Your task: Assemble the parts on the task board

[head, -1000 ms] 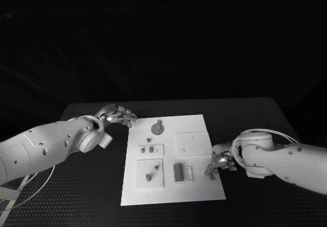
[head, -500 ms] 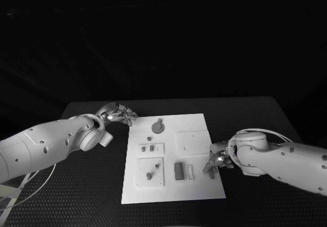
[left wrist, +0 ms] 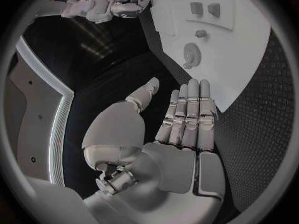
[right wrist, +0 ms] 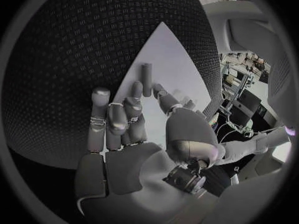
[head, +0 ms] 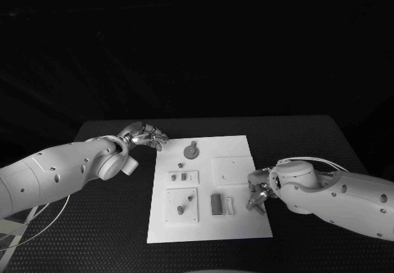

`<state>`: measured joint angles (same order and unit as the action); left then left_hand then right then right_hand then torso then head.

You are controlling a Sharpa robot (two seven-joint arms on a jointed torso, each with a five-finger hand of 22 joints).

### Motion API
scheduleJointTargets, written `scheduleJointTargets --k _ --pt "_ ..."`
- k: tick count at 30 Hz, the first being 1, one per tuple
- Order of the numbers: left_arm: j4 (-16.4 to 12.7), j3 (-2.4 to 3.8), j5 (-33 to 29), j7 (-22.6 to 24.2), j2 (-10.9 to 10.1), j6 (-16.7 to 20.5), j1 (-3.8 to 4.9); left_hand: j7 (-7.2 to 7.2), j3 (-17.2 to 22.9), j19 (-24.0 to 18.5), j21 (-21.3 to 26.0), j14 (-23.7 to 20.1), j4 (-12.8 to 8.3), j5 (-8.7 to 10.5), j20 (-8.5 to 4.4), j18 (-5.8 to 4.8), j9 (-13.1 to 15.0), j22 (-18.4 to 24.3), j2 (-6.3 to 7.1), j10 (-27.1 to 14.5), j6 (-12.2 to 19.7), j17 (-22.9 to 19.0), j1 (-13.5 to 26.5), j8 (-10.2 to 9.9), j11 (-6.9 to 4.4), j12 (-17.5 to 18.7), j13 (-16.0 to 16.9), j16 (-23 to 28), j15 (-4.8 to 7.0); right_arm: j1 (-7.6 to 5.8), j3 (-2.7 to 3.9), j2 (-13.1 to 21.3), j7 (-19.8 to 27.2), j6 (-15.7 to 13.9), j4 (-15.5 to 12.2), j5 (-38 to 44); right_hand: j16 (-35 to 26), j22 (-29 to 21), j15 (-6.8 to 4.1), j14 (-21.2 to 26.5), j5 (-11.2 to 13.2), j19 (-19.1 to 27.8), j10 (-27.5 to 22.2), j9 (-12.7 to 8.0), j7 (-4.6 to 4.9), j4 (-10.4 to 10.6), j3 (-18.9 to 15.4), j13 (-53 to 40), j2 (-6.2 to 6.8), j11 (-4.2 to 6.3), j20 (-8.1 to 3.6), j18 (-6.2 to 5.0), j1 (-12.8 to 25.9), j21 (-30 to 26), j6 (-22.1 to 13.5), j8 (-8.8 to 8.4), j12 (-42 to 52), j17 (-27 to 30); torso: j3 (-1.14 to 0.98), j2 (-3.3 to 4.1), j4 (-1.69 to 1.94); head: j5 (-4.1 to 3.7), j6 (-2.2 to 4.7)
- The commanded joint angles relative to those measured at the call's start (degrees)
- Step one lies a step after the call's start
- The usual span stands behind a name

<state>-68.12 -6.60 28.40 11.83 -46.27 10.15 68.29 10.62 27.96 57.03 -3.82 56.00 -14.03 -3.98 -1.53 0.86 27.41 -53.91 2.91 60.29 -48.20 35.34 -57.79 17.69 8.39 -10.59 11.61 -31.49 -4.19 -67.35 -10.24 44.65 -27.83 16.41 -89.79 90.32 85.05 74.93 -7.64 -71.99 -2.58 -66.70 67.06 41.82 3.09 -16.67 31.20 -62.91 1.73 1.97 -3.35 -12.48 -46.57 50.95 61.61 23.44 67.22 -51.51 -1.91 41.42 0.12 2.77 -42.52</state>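
The white task board (head: 238,142) lies in the middle of the table. On it are a round disc part (head: 191,151), two small pieces (head: 182,178) on a raised plate, a dark block (head: 215,205) and a short grey cylinder (head: 254,207) at its right edge. My right hand (head: 259,192) hovers at that edge. In the right wrist view the cylinder (right wrist: 147,76) lies with one end between thumb and fingertip (right wrist: 136,90); a grip is not plain. My left hand (head: 147,136) is off the far left corner, fingers straight and holding nothing, also visible as my left hand (left wrist: 187,119).
A blank white square plate (head: 232,170) and a plate with pegs (head: 180,205) sit on the board. Black textured table (head: 98,227) surrounds the board on all sides. My right forearm (head: 345,196) lies over the table to the board's right.
My right hand has barely moved at the board's right edge, still by the grey cylinder. My left hand has stayed still by the board's far corner.
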Motion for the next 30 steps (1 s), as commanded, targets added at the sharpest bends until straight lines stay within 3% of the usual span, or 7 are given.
scheduleJointTargets --k 1,7,14,25,30 --pt "-0.2 0.03 -1.0 0.0 0.1 -0.8 0.05 -0.03 0.0 -0.3 -0.3 0.2 -0.3 0.34 0.09 0.58 -0.1 0.1 -0.06 -0.4 0.2 0.1 0.4 0.3 0.05 -0.3 -0.1 0.2 -0.05 1.52 -1.28 0.4 -1.9 2.2 0.9 1.2 0.2 1.0 0.08 -0.2 -0.2 -0.1 0.0 0.1 1.5 0.0 0.6 0.1 -1.0 -0.26 0.51 -2.52 -1.4 0.3 -1.2 -10.04 0.1 -0.1 -0.03 0.01 -0.01 -0.01 -0.08" --pt "-0.1 0.03 -1.0 0.0 0.0 -0.7 0.05 -0.02 0.0 -0.3 -0.3 0.2 -0.3 0.35 0.09 0.58 -0.1 0.1 -0.08 -0.4 0.2 0.1 0.5 0.3 0.05 -0.3 -0.1 0.2 -0.05 1.53 -1.27 0.6 -1.8 1.0 0.3 -4.2 0.2 1.0 0.24 -0.3 -0.2 -0.2 0.0 -0.1 1.79 -0.1 1.3 0.1 -2.29 -0.51 0.68 -2.52 -1.7 0.4 -2.1 -10.71 0.2 -0.1 -0.04 0.0 0.03 0.02 -0.16" --pt "-0.1 0.03 -1.0 -0.1 0.0 -0.7 0.05 -0.02 0.0 -0.3 -0.3 0.2 -0.3 0.35 0.09 0.58 -0.1 0.1 -0.09 -0.4 0.2 0.1 0.5 0.3 0.05 -0.3 -0.1 0.3 -0.05 1.53 -1.25 1.1 -1.7 -1.0 0.0 -10.0 0.2 1.1 0.6 -0.3 -0.3 0.0 -0.1 -0.7 2.23 -0.2 3.4 0.1 -4.88 -0.82 0.5 -2.52 -3.9 0.5 -3.1 -11.58 0.3 -0.1 -0.04 0.02 -0.04 0.11 -0.19" --pt "0.1 0.03 -1.0 -0.2 0.0 -0.7 0.05 -0.01 0.0 -0.3 -0.3 0.2 -0.3 0.35 0.08 0.59 -0.1 0.1 -0.12 -0.4 0.2 0.1 0.5 0.3 0.05 -0.3 -0.1 0.3 -0.05 1.49 -1.14 2.2 -0.2 -8.1 0.2 -17.2 0.5 1.2 0.7 -0.8 -0.3 -0.3 0.1 -0.8 2.21 -0.2 6.7 0.0 -5.06 -0.93 0.69 -2.52 -5.3 1.0 -2.7 -11.61 0.6 -0.8 -0.07 0.01 -0.01 0.14 -0.22" --pt "0.2 0.03 -1.0 -0.1 0.0 -0.7 0.05 -0.01 0.0 -0.3 -0.3 0.2 -0.3 0.36 0.09 0.58 -0.1 0.1 -0.12 -0.4 0.2 0.2 0.5 0.3 0.06 -0.3 -0.1 0.3 -0.05 0.99 -0.39 2.3 0.6 -12.2 0.4 -21.1 0.5 1.2 0.65 -1.0 -0.3 -0.4 0.2 -0.8 2.16 -0.2 7.0 0.1 -5.04 -0.88 0.65 -2.52 -5.4 1.2 -2.5 -11.54 0.7 -0.9 -0.06 0.01 -0.05 0.16 -0.17"
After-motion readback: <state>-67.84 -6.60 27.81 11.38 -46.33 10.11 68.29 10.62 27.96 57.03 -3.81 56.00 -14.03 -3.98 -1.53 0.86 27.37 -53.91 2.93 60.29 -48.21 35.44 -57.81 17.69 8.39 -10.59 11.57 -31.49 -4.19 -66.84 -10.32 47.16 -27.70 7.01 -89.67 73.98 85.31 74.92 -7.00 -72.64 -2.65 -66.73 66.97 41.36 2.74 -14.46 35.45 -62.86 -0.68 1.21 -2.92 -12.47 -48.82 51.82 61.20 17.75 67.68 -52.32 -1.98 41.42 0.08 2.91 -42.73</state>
